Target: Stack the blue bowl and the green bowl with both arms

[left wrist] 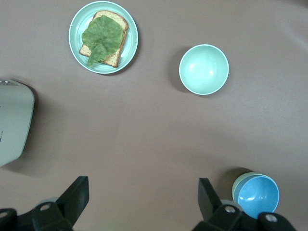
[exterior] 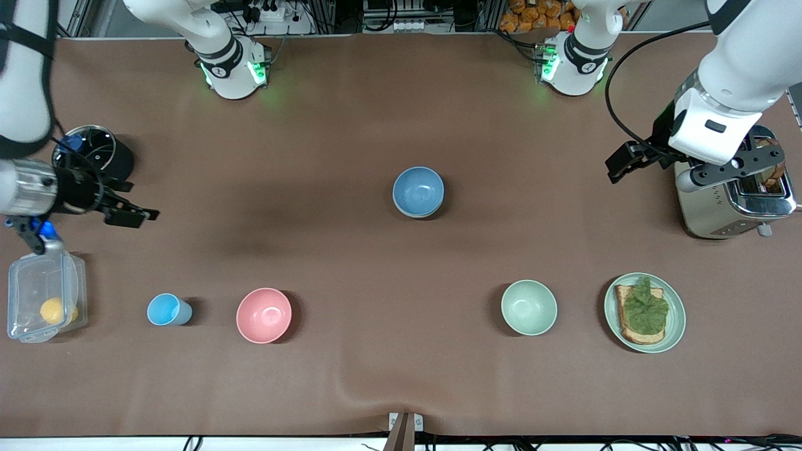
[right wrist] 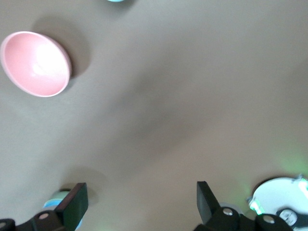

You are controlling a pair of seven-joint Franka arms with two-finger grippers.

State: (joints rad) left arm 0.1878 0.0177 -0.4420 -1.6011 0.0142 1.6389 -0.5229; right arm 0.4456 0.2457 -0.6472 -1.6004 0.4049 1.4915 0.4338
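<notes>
The blue bowl (exterior: 418, 190) sits at the table's middle, nested in the green bowl, of which only a rim edge (left wrist: 236, 186) shows under it in the left wrist view. The blue bowl also shows in the left wrist view (left wrist: 259, 196). My left gripper (exterior: 618, 164) is open and empty, up in the air beside the toaster; the left wrist view (left wrist: 143, 185) shows bare table between its fingers. My right gripper (exterior: 141, 216) is open and empty, up in the air near the black pot; the right wrist view (right wrist: 140, 187) shows bare table between its fingers.
A paler mint-green bowl (exterior: 529, 307) and a green plate (exterior: 678, 326) with toast and lettuce lie near the front camera. A pink bowl (exterior: 264, 315), a light-blue cup (exterior: 168, 309) and a clear box (exterior: 42, 294) lie toward the right arm's end. A toaster (exterior: 730, 207) and a black pot (exterior: 94, 150) stand at the ends.
</notes>
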